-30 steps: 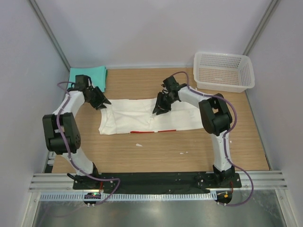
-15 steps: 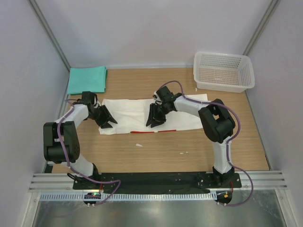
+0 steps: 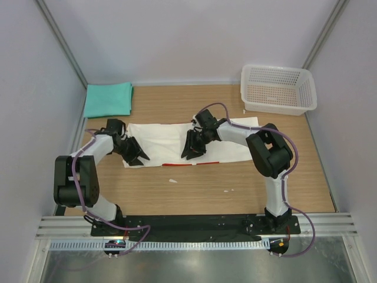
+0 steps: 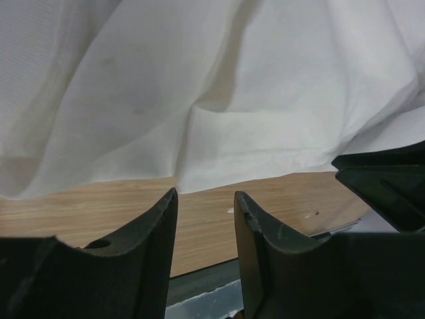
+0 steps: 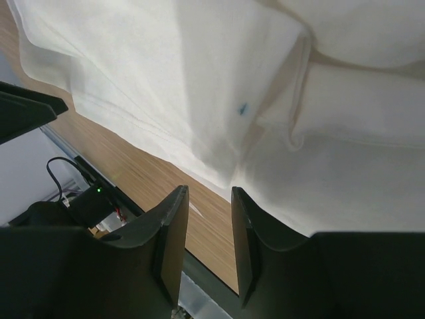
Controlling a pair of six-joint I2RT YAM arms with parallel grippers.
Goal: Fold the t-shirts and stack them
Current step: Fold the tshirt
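Note:
The white t-shirt point(image 3: 165, 138) lies folded into a long strip across the table's middle, with a thin red line of print point(image 3: 189, 164) at its near edge. The teal-green t-shirt point(image 3: 108, 99) lies folded at the back left corner. My left gripper point(image 3: 139, 158) is at the strip's near left corner, open and empty. My right gripper point(image 3: 189, 152) is over the strip's near middle, open and empty. In the left wrist view the white cloth point(image 4: 219, 93) hangs past the parted fingertips point(image 4: 167, 212). In the right wrist view the white cloth point(image 5: 199, 80) lies beyond the fingertips point(image 5: 174, 212).
A white mesh basket point(image 3: 306, 88) stands at the back right corner. Two small white scraps point(image 3: 172, 180) lie on the bare wood in front of the shirt. The black base rail point(image 3: 188, 223) runs along the near edge.
Both grippers moved from the shirt's far side toward its near edge, and the white shirt still lies as a strip about as wide as before. Over the last half second the left gripper shifted slightly nearer.

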